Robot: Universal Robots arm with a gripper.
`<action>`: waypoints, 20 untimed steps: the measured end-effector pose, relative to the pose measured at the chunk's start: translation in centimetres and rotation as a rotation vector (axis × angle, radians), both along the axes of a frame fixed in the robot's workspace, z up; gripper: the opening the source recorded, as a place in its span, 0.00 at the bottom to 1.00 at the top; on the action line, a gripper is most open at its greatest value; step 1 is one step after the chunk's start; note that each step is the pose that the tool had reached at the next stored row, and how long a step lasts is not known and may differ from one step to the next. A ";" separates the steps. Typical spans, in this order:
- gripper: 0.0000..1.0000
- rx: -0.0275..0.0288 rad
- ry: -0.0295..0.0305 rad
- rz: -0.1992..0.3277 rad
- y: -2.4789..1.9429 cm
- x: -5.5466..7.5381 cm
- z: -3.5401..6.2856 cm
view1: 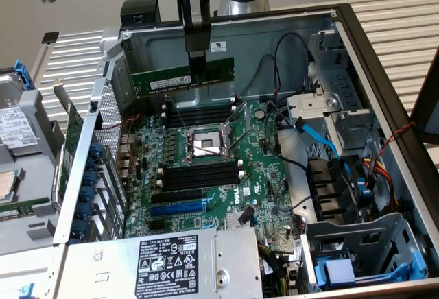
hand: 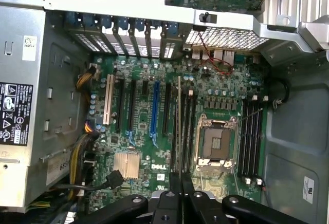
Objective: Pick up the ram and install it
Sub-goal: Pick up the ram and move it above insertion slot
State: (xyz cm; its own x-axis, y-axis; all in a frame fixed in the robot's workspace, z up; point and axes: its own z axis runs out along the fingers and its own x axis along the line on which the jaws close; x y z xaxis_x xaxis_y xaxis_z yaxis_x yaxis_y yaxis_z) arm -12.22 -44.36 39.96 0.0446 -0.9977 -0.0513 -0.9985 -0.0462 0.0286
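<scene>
The gripper (view1: 197, 62) pinches the ram (view1: 164, 78) by its top edge, hanging it above the far side of the motherboard (view1: 267, 169). I'd want it level, parallel to the black memory slots (view1: 202, 175), notch matched.

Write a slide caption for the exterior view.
Gripper shut on the ram, holding it above the motherboard of an open computer case, not yet installed.

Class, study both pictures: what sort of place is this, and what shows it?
Probably a computer assembly or repair bench: an opened PC case lies flat with its motherboard bare, a power supply beside the board, and a robot hand holds the ram above it.
</scene>
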 end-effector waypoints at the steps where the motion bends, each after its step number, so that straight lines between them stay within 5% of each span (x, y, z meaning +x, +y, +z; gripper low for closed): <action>1: 0.12 0.0001 0.0000 0.000 0.00 0.0 0.00; 11: 0.12 0.0001 -0.0004 -0.013 0.83 0.0 -0.54; 20: 0.12 0.0014 -0.0031 -0.021 2.29 0.0 -0.96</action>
